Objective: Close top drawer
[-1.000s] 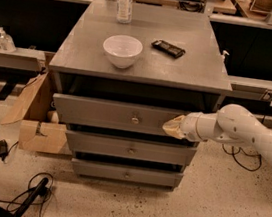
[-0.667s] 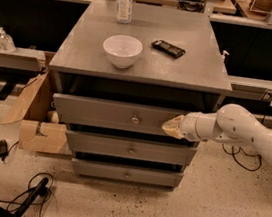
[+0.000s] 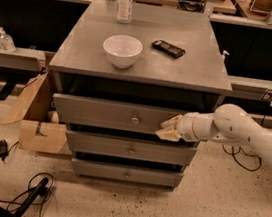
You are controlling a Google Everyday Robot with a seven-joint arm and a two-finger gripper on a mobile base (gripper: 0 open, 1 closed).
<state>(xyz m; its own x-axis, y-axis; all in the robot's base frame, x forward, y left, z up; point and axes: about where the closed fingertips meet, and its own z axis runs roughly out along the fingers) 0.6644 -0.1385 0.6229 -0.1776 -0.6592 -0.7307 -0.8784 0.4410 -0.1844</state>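
Glossy white arm (image 3: 246, 133) of rounded tubular segments, bulbous at the joint, narrowing through a ringed wrist. Cream-yellow gripper (image 3: 169, 129) at its nine-o'clock tip, four o'clock of the view's centre.

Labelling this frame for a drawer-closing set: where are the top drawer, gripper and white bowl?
top drawer (image 3: 100, 113), camera view, front panel left of its knob.
gripper (image 3: 168, 129), camera view, its tip, at the drawer front's right end.
white bowl (image 3: 122, 54), camera view, outer wall.
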